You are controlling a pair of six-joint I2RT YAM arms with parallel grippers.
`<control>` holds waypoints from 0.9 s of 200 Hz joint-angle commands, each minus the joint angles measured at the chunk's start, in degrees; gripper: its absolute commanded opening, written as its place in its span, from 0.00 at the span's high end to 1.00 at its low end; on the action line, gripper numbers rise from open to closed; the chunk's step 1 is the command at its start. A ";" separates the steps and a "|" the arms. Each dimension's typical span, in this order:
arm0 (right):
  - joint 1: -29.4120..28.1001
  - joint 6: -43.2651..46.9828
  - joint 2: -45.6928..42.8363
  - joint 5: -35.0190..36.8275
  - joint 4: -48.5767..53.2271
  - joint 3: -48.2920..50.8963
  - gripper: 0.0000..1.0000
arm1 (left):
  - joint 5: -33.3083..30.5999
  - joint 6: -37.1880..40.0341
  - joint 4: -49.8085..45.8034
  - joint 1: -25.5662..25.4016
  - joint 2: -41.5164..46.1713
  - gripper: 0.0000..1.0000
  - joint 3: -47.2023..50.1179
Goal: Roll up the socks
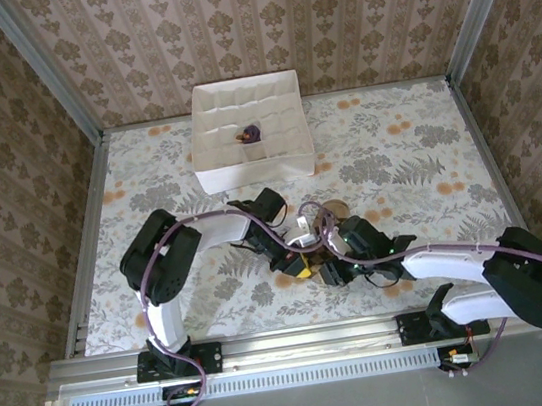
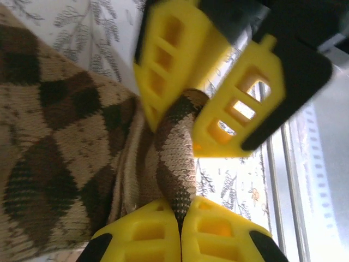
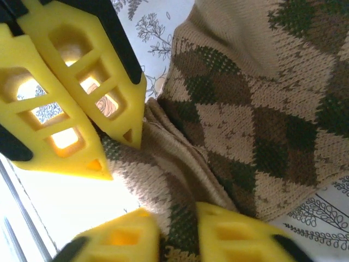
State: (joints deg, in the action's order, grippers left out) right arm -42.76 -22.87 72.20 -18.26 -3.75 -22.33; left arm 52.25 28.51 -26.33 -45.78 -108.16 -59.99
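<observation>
Folds of the brown-and-tan diamond-checked knit sock [image 2: 60,158] are pinched tight by the left gripper [image 2: 181,210] as the right gripper [image 3: 177,218] closes around the sock on the floral surface [image 1: 417,162].

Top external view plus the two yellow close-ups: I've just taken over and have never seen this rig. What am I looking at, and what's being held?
The top view looks down on a flowered table with two robot arms bolted at its near edge, the left arm and the right arm. The close-ups come from a camera on each wrist, and the yellow pieces are claw fingers. The left claw and the right claw meet mid-table. The left pinches one raised fold of the brown-and-tan checked sock, the right is still closing around it, and the rest of the sock lies on the table. At the far side sits a white divided box holding a small dark purple bundle.
</observation>
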 commanded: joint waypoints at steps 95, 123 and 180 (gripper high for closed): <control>7.64 -8.80 15.94 -1.40 19.28 -9.81 1.00 | -23.28 1.55 38.96 -1.08 24.05 0.64 26.47; 9.05 -9.12 19.49 -3.01 22.67 -12.21 1.00 | -34.71 10.49 44.22 -6.14 30.27 0.59 31.98; 10.51 -10.42 24.79 -5.09 23.56 -13.49 1.00 | -46.34 16.37 46.76 -13.24 28.80 0.62 31.61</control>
State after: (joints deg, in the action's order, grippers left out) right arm -32.60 -31.73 90.91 -31.38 10.98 -39.07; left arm 12.49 42.09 17.58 -58.28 -77.56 -27.77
